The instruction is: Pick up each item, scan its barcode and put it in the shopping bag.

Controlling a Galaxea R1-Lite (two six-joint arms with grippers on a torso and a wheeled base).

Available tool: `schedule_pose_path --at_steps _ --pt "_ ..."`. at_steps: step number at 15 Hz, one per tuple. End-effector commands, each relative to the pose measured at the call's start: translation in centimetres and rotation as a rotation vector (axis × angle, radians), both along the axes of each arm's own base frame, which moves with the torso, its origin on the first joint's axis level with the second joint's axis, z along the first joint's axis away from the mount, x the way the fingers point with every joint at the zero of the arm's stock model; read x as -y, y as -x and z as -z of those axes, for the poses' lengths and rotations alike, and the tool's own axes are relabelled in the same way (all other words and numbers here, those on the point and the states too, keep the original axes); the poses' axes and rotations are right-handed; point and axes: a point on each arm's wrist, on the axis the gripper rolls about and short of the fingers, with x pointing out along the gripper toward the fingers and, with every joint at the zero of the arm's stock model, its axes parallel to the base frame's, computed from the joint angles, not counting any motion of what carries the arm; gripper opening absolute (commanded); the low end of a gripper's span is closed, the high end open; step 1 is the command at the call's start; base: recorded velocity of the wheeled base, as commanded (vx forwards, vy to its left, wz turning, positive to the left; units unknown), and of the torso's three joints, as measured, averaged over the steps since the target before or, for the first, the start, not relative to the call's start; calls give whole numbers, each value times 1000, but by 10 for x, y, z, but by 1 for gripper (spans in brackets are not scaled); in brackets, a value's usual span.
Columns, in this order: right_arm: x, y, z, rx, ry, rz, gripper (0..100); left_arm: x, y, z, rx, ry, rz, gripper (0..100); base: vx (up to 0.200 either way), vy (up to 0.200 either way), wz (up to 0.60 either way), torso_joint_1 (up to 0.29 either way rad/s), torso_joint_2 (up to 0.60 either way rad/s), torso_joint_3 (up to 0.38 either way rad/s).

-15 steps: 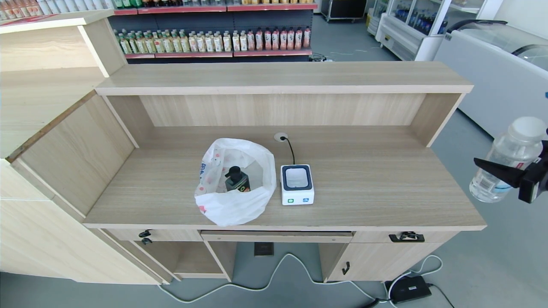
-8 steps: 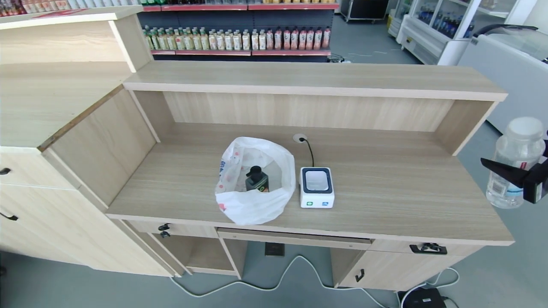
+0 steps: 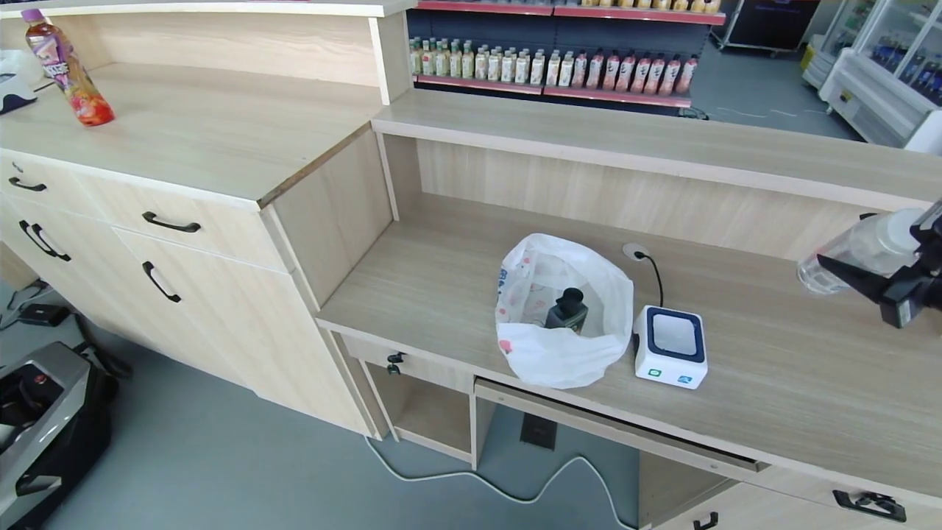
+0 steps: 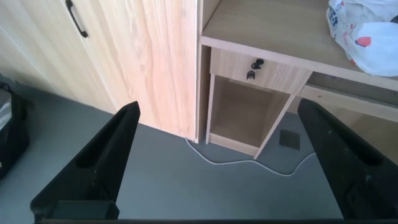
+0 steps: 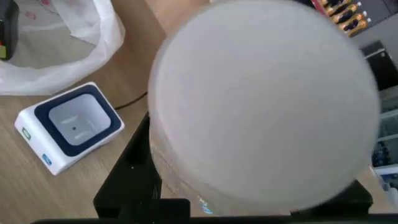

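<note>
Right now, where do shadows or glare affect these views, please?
Head view: even light, soft shadows beside the shopping bag and scanner. Right wrist view: the bottle, close to the lens, hides much of the counter. Left wrist view: the left gripper is a dark silhouette.

Shopping bag showing white with red and blue print; scanner showing white, navy-framed; water bottle showing clear, white-capped; counter showing pale wood grain
</note>
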Motion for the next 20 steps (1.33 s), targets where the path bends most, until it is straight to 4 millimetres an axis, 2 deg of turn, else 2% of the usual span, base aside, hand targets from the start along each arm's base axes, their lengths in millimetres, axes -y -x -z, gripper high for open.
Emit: schedule_pose_path --at_steps 1,3,8,13,15,20 --pt "5 -23 24 -36 7 -30 0 0 0 0 0 0 1 100 0 0 0 0 0 0" --pt "5 -36 32 3 21 -76 0 0 0 0 0 0 1 100 0 0 0 0 0 0" --pt "-9 -58 43 7 29 -295 0 0 0 0 0 0 -1 100 0 0 0 0 0 0" --pt "-19 -72 55 42 71 -340 0 0 0 0 0 0 -1 100 0 0 0 0 0 0" --pt "-30 -84 61 96 88 -378 0 0 0 0 0 0 1 100 0 0 0 0 0 0" --pt "-51 -98 80 127 108 -446 0 0 0 0 0 0 -1 100 0 0 0 0 0 0"
